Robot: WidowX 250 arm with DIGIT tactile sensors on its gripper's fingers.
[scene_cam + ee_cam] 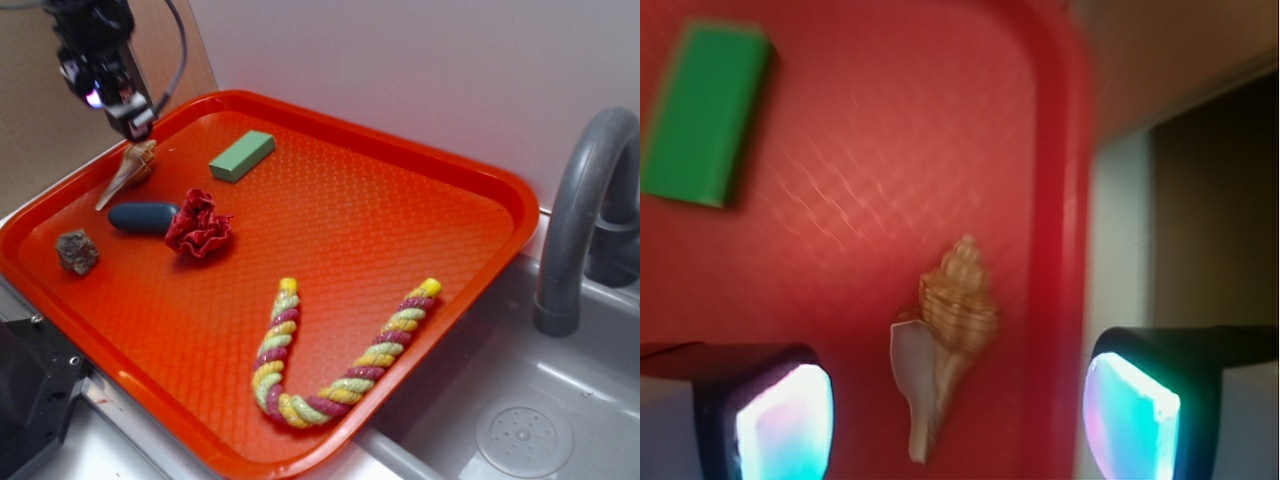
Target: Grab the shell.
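The shell (128, 170) is cream and tan with a ridged head and a long thin point, lying flat near the far left rim of the red tray (400, 215). My gripper (135, 125) hangs just above its head. In the wrist view the shell (945, 340) lies below and between my two glowing pads (790, 420), which stand wide apart with a clear gap on each side. My gripper (958, 420) is open and touches nothing.
On the tray lie a green block (242, 155), a dark blue oval object (143, 217), a red crumpled cloth (198, 225), a grey-brown rock (77, 251) and a twisted rope toy (335, 360). The tray rim (1065, 230) runs close beside the shell. A sink with a grey faucet (585, 215) sits at right.
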